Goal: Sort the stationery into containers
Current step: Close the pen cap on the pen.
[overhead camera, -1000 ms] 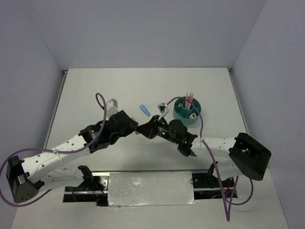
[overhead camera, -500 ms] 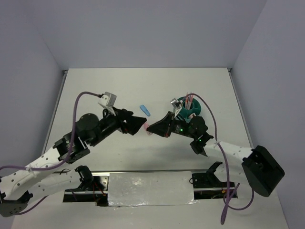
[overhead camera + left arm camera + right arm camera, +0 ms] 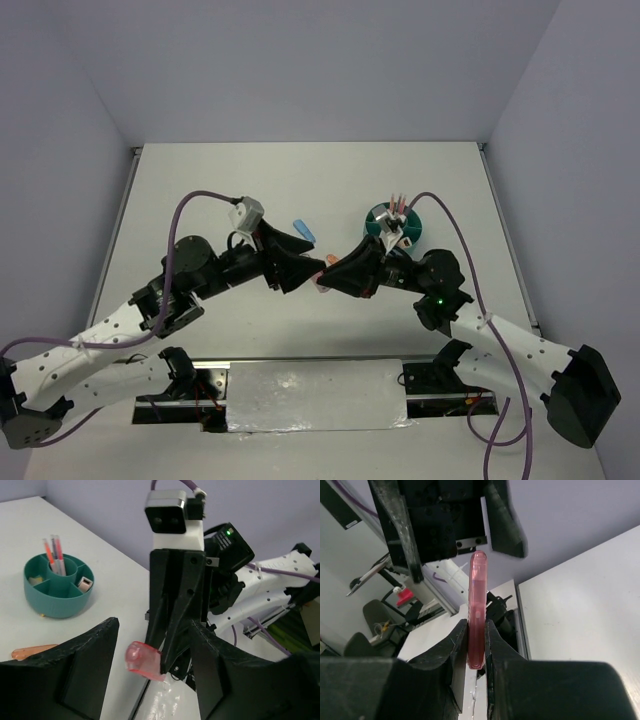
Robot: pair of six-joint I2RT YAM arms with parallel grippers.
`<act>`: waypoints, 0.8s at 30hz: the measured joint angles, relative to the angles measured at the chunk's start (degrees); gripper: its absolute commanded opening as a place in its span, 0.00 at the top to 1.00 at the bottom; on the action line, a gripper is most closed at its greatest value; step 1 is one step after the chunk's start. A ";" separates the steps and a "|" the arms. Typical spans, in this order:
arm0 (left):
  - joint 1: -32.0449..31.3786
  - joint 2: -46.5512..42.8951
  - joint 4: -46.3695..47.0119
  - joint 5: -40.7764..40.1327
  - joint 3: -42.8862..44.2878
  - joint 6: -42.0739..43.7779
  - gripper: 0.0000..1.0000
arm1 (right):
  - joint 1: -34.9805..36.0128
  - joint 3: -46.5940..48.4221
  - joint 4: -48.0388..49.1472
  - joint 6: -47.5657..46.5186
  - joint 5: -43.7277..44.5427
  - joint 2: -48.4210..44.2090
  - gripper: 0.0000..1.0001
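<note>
My right gripper (image 3: 476, 630) is shut on a pink oblong piece (image 3: 477, 600), held on edge in the air. My left gripper (image 3: 154, 630) faces it tip to tip, open, with its fingers (image 3: 80, 675) standing either side of the pink piece (image 3: 144, 661) without touching it. In the top view the two grippers, left (image 3: 303, 266) and right (image 3: 338, 276), meet above the table's middle. The round teal container (image 3: 57, 597) holds three pens (image 3: 54, 555) and small blocks (image 3: 84, 583). A blue piece (image 3: 303, 230) and an orange piece (image 3: 35, 651) lie on the table.
The teal container (image 3: 378, 224) is partly hidden behind the right wrist's camera. Purple cables (image 3: 200, 200) arc above both arms. A metal plate (image 3: 315, 395) sits at the near edge between the arm bases.
Both grippers have risen from the table and turned tip to tip. The left jaws have widened, and the pink piece is now clamped in the right gripper.
</note>
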 measured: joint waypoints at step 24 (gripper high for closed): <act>0.22 2.01 -1.29 -2.29 1.92 -8.85 1.00 | 0.59 3.26 -2.84 -5.31 -1.33 0.28 1.00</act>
